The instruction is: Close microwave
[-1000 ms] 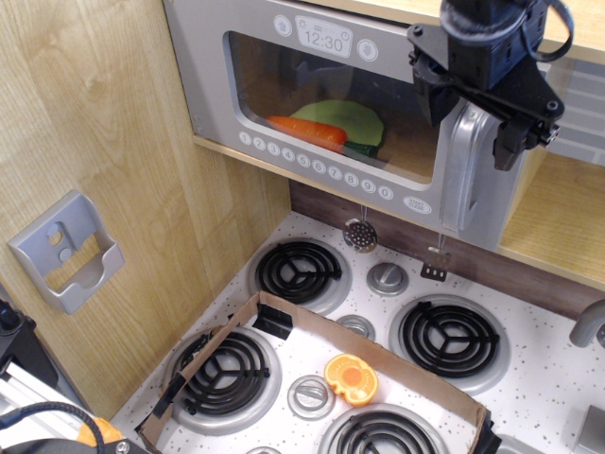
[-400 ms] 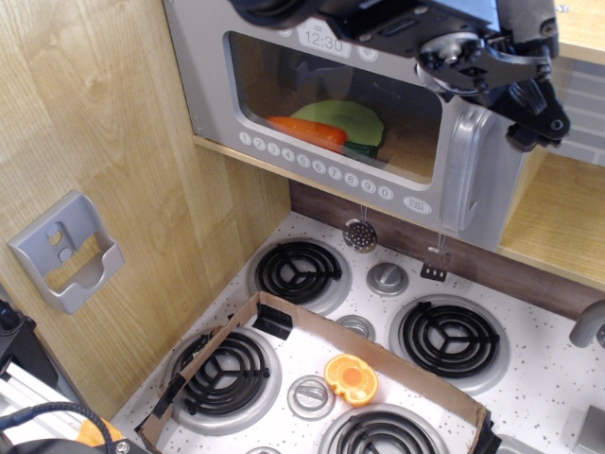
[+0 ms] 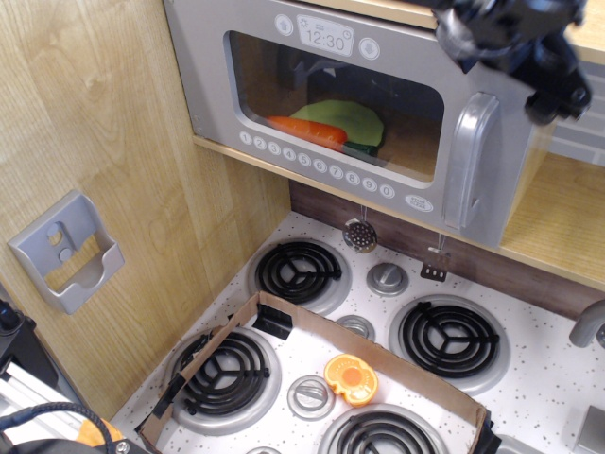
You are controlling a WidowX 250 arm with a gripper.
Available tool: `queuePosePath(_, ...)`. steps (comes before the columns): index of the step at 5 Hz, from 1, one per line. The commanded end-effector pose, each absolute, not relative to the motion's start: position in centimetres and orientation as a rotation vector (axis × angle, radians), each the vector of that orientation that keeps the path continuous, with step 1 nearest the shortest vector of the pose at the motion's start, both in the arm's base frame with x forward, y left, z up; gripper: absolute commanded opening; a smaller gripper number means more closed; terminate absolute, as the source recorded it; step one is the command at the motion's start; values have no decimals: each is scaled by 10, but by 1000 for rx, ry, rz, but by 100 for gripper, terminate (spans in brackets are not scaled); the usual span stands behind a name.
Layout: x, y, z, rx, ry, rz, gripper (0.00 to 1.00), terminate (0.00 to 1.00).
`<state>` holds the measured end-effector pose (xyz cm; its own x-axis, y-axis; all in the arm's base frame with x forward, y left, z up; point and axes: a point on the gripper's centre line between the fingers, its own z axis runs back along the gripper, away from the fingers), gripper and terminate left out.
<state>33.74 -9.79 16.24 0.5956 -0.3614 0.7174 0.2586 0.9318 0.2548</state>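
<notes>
The gripper [image 3: 529, 52] is at the top right corner, dark and blurred, partly cut by the upper edge. It stands above and a little to the right of the door handle [image 3: 470, 161] and does not touch it. Because of the blur, I cannot tell if its jaws are wide or narrow, and nothing is seen between them.

Just below it is the toy microwave [image 3: 210, 90], gray, placed in a wooden shelf above the stove. Its door lies against the front of the body; from this angle I cannot tell if it is shut completely. The display [image 3: 324, 38] reads 12:30, and a row of round number buttons [image 3: 312, 165] runs under the window. Through the window, an orange carrot [image 3: 307, 130] lies in front of a green plate [image 3: 345, 118].

Under the shelf hangs a small strainer [image 3: 359, 235]. Lower is the stove top [image 3: 553, 388] with black coil burners [image 3: 299, 270] and gray knobs [image 3: 387, 278]. A low cardboard frame [image 3: 378, 345] lies over the front burners, and an orange toy piece [image 3: 351, 376] sits inside it. On the wooden wall at the left is a gray holder [image 3: 66, 251].
</notes>
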Motion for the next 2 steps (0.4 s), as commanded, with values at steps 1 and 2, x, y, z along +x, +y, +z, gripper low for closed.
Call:
queuePosePath(1,333,-107,178,117,-886,-338,100,0)
queuePosePath(2,329,-109,177,119,-880,-324,100,0)
